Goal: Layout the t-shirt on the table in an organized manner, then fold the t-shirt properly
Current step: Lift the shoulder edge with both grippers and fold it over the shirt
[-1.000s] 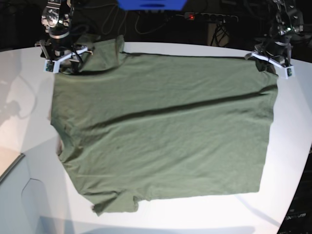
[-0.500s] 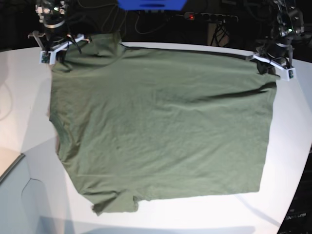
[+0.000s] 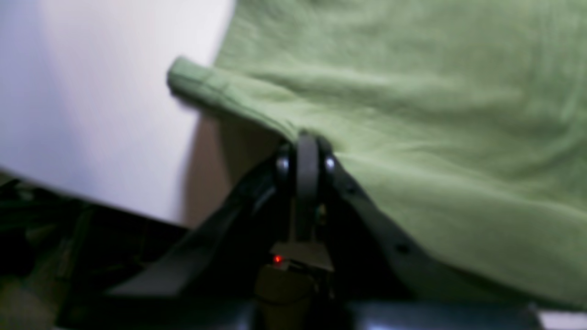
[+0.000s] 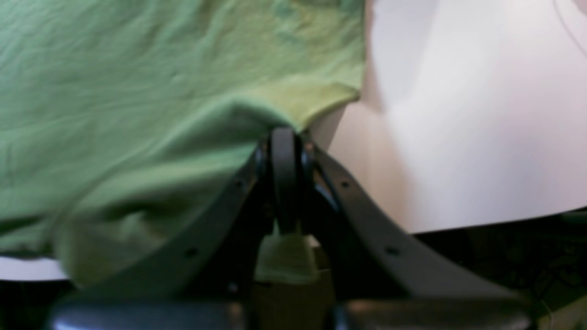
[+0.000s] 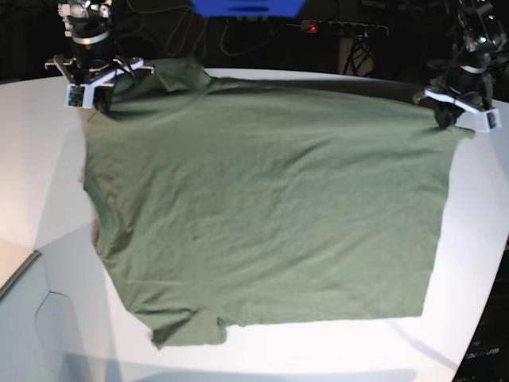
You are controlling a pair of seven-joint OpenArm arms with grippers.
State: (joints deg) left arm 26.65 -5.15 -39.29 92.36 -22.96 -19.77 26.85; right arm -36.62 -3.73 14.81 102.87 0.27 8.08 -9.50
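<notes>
Base view: plain unmarked t-shirt (image 5: pixel 262 207) across white table (image 5: pixel 40 159).

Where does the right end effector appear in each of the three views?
Base: right end effector at top left, pinching the t-shirt.
Right wrist: bottom centre, shut on the shirt's edge.
Left wrist: not in view.
Shared landmark: the white table.

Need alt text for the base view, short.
An olive t-shirt lies spread nearly flat on a white table. At its far edge, the right tool and left tool each pinch a corner.
</notes>
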